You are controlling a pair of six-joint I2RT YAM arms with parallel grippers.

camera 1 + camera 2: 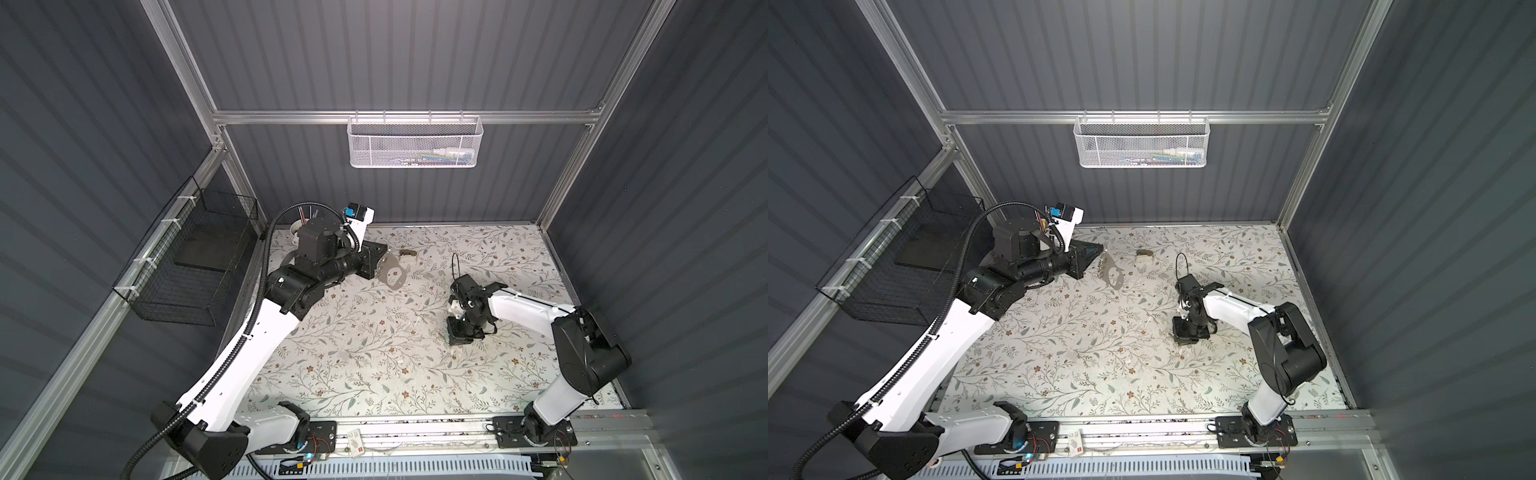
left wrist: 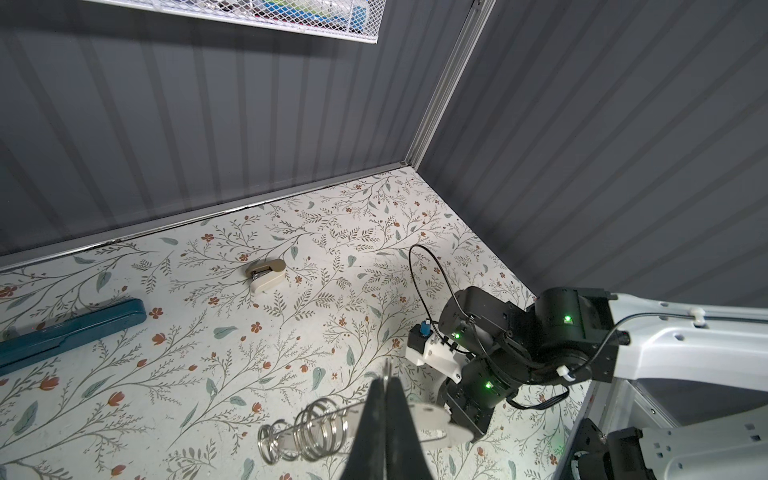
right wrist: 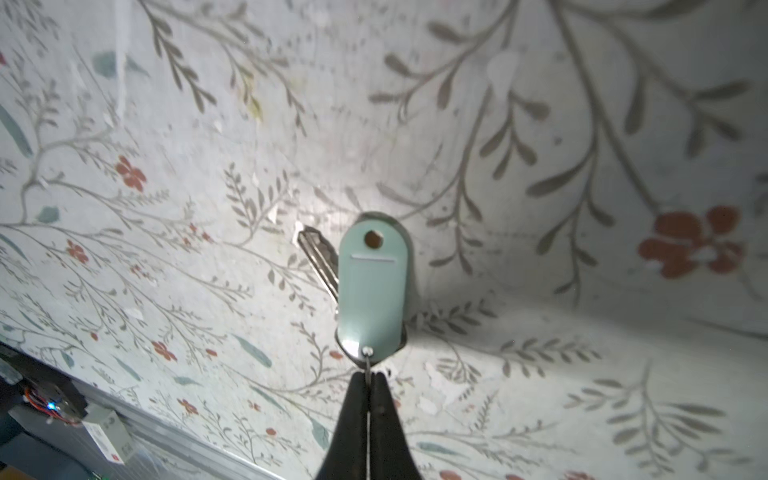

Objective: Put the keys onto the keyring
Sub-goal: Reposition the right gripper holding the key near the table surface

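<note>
My left gripper (image 1: 377, 267) (image 1: 1096, 266) is shut on the keyring, a flat grey fob (image 1: 394, 276) (image 1: 1112, 275) held above the mat at the back left. In the left wrist view the closed fingertips (image 2: 386, 376) pinch the fob (image 2: 432, 419), and its silver wire rings (image 2: 316, 428) stick out to one side. The right gripper (image 1: 459, 337) (image 1: 1185, 334) points down at the mat right of centre. In the right wrist view it (image 3: 369, 376) is shut on the small wire loop of the keys: a mint-green tag (image 3: 372, 286) with a thin metal key (image 3: 320, 262) behind it.
A tan-and-white lump (image 1: 408, 253) (image 2: 266, 276) lies near the back wall. A teal oblong case (image 2: 70, 332) lies on the mat. A white mesh basket (image 1: 415, 141) hangs on the back wall and a black wire basket (image 1: 187, 266) on the left wall.
</note>
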